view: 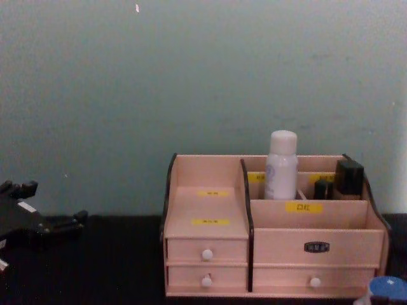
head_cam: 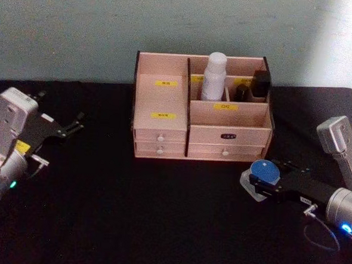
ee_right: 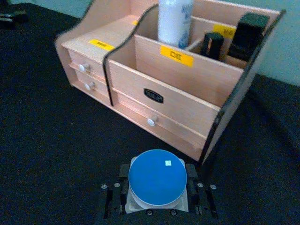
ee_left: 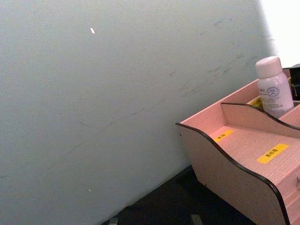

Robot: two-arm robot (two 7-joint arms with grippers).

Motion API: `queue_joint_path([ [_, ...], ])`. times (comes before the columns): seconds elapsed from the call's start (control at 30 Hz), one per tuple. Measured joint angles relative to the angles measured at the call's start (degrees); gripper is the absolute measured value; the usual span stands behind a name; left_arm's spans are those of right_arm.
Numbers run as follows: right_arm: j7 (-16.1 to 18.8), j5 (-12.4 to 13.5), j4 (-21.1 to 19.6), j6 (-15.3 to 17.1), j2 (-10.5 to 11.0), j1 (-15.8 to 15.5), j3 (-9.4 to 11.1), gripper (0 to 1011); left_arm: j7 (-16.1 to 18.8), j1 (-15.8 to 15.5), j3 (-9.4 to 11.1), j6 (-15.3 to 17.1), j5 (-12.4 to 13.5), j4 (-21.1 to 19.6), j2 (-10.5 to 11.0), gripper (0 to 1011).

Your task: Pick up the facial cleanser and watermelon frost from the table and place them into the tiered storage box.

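1. Left hand [head_cam: 76, 121] was at the far left above the black worktop [head_cam: 158, 221], well apart from the box. Its fingers were spread apart with nothing between them.
2. Tiered storage box [head_cam: 225, 116] stood mid-worktop with its back to the pale green wall [view: 191, 76] and its front facing the robot. White-knobbed drawers [head_cam: 160, 144] ran along its base, and yellow labels [head_cam: 163, 115] marked the stepped compartments.
3. Facial cleanser [head_cam: 214, 77] stood upright inside the box, in the rear compartment just right of the tall centre divider. Its cap rose above the box's back wall.
4. Two dark bottles [head_cam: 253, 87] stood in the rear right compartments, near the cleanser with a partition between.
5. Watermelon frost [head_cam: 263, 171] was outside the box, in front of its right front corner, near it but not touching. It sat upright with the blue lid on top.
6. Right hand [head_cam: 268, 181] reached in from the right edge. Its fingers were closed against opposite sides of the jar, one on each side in the right wrist view. I could not tell whether the jar's base rested on the worktop or was just clear of it.
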Motion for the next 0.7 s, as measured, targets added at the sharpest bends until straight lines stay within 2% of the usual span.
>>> queue_joint_path([
  [0.27, 1.7, 0.5, -2.2, -0.6, 1.0, -0.1, 0.2, 710, 0.0, 0.0, 0.0, 0.0, 0.0, 0.0, 0.0, 1001],
  [0.43, 2.5, 0.5, -2.9, -0.4, 1.2, 0.9, -0.7, 710, 0.0, 0.0, 0.0, 0.0, 0.0, 0.0, 0.0, 1001],
  [0.7, 3.6, -0.1, -3.3, -0.3, 0.0, 4.4, -3.4, 710, 0.0, 0.0, 0.0, 0.0, 0.0, 0.0, 0.0, 1001],
])
